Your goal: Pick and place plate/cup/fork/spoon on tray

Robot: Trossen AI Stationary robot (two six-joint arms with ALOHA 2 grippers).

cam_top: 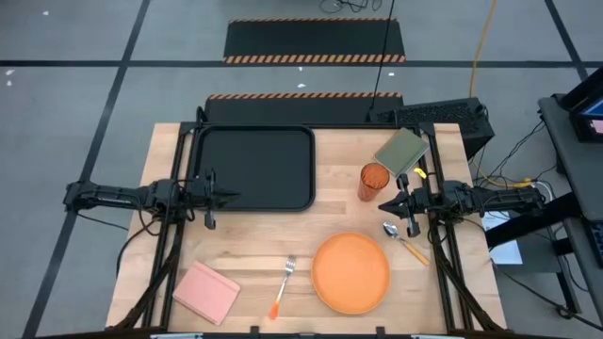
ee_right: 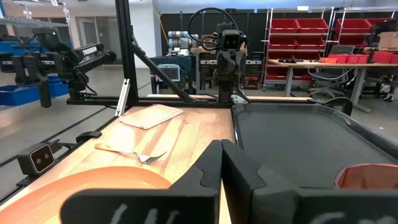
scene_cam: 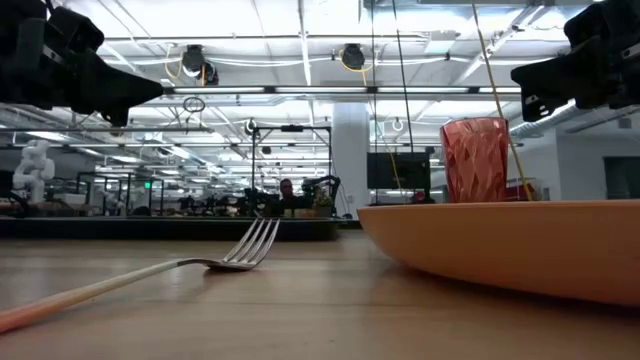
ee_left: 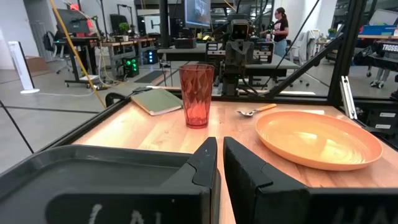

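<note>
Plainly, the tray (cam_top: 254, 168) holds none of the tableware.

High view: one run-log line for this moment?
left gripper: shut, over tray edge | right gripper: shut, by cup | plate, fork, spoon: on table, none trayed

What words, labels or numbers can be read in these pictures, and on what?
"TROSS", cut off at the edge: on a dark machine part in the room.
White marks on the left gripper and right gripper: cut off, unreadable.
White lettering on a far dark arm: too blurred.
</note>
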